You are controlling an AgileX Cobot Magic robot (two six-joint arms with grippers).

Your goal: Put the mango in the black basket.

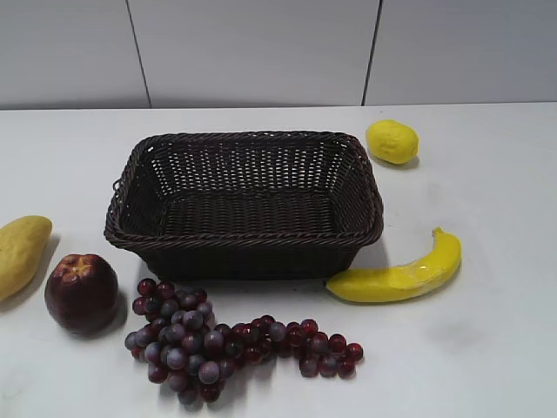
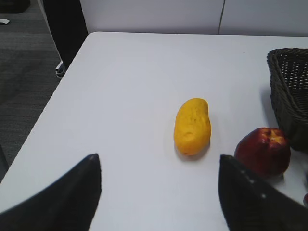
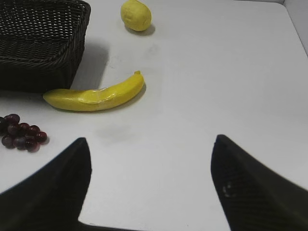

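Altogether one mango, one apple, one banana, one lemon, one grape bunch and one black basket are counted on the white table. Both sets of jaws are spread apart, nothing grasped. The mango is seen ahead of the left jaws, nearer the right finger, well apart from the basket. Grey wall panels are seen behind.

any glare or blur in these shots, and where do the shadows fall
Exterior view: even light, sharp, the mango cropped at the left edge. Left wrist view: soft shadow beneath the mango. Right wrist view: the black basket throws a shadow rightward; the dark fingers look blurred.
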